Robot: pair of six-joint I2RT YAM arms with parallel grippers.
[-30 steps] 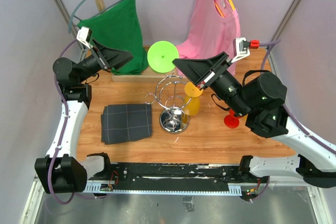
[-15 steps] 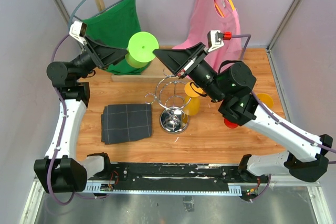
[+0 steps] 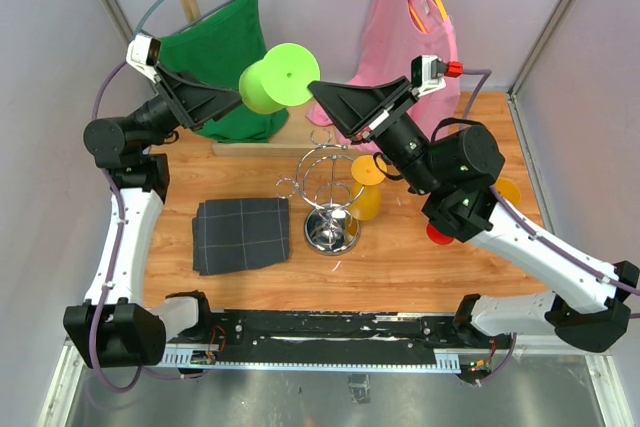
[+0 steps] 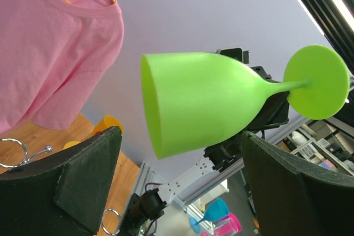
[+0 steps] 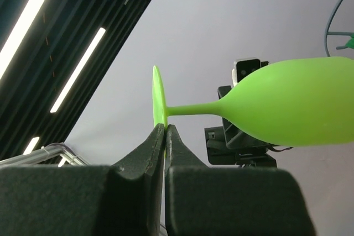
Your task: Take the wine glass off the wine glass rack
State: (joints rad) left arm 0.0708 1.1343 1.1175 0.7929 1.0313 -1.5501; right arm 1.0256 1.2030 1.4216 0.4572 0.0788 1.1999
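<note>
The green wine glass point(image 3: 278, 77) is held sideways in the air, above and behind the chrome wine glass rack point(image 3: 325, 192), clear of its arms. My right gripper point(image 3: 318, 89) is shut on the edge of the glass's round foot point(image 5: 159, 106), and the bowl point(image 5: 301, 109) sticks out to the left. My left gripper point(image 3: 236, 102) is open at the bowl's end. In the left wrist view the bowl point(image 4: 199, 100) lies between and beyond the spread fingers point(image 4: 88, 175) without touching them. Rack loops point(image 4: 16, 150) show at that view's lower left.
A yellow glass point(image 3: 366, 187) is at the rack's right side. A red glass foot point(image 3: 440, 232) and an orange cup point(image 3: 506, 192) are under the right arm. A dark folded cloth point(image 3: 242, 234) lies left of the rack. A green shirt point(image 3: 225, 57) and a pink shirt point(image 3: 405, 37) hang behind.
The right gripper has carried the green glass a little up and to the left, and turned it slightly. The left gripper has risen and come up to the bowl.
</note>
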